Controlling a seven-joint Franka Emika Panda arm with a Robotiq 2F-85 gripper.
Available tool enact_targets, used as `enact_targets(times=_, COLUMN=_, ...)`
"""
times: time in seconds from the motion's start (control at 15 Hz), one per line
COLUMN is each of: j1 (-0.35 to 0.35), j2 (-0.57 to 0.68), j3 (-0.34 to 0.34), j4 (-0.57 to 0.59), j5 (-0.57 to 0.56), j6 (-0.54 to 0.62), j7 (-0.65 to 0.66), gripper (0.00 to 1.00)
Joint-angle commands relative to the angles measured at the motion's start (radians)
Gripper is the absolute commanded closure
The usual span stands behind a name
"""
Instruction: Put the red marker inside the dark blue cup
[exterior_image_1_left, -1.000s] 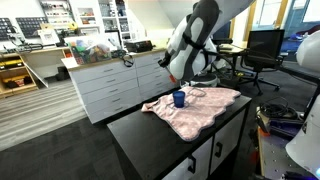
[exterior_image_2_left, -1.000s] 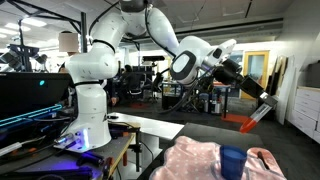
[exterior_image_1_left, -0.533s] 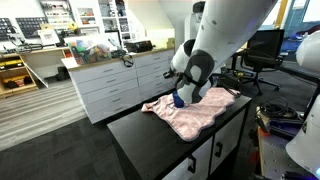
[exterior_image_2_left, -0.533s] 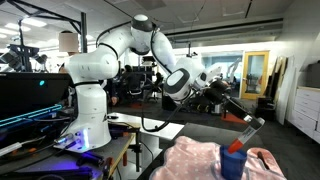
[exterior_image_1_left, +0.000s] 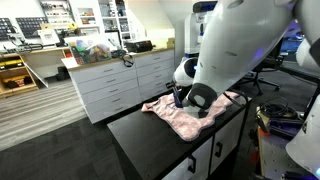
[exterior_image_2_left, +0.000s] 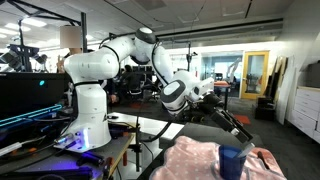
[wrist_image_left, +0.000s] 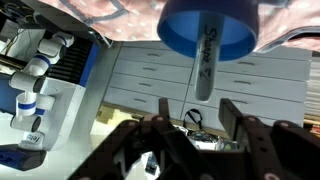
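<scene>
The dark blue cup (wrist_image_left: 208, 28) fills the top of the wrist view, standing on a pink cloth (wrist_image_left: 100, 10). The marker (wrist_image_left: 203, 62) shows as a pale barrel with writing, standing in the cup and leaning on its rim. Its red colour does not show here. My gripper (wrist_image_left: 196, 108) is open just off the marker's free end, fingers apart on either side. In an exterior view the cup (exterior_image_2_left: 233, 163) stands on the cloth (exterior_image_2_left: 195, 162) with the gripper (exterior_image_2_left: 241, 136) right above it. In the exterior view from the room side, the arm hides the cup.
The cloth (exterior_image_1_left: 180, 117) lies on a black table (exterior_image_1_left: 145, 135) whose front edge is near. White drawer cabinets (exterior_image_1_left: 120, 85) stand behind it. The robot base (exterior_image_2_left: 90, 100) stands on a side table. Office chairs and desks are further back.
The arm came down from high above the table to the cup, carrying the marker. The marker now stands in the cup and the fingers are apart.
</scene>
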Motion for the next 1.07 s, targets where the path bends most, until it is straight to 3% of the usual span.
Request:
enact_targets(times=0.0, j1=0.064, j2=0.009, j3=-0.064, j4=-0.055, j5=0.002, j6=0.004, j7=0.015, gripper=0.12)
enact_targets(times=0.13, j1=0.100, j2=0.034, j3=-0.125, j4=-0.079, j5=-0.010, j6=0.000, j7=-0.008, gripper=0.02)
enact_targets(times=0.33, j1=0.164, j2=0.073, j3=-0.239, j4=-0.106, j5=-0.047, j6=-0.013, j7=-0.052, gripper=0.00)
enact_targets(times=0.4, j1=0.113, j2=0.009, j3=-0.175, j4=-0.062, j5=-0.026, j6=-0.006, j7=-0.001, gripper=0.00)
enact_targets(times=1.0, j1=0.123, j2=0.012, j3=-0.179, j4=-0.064, j5=-0.028, j6=-0.006, j7=-0.004, gripper=0.00)
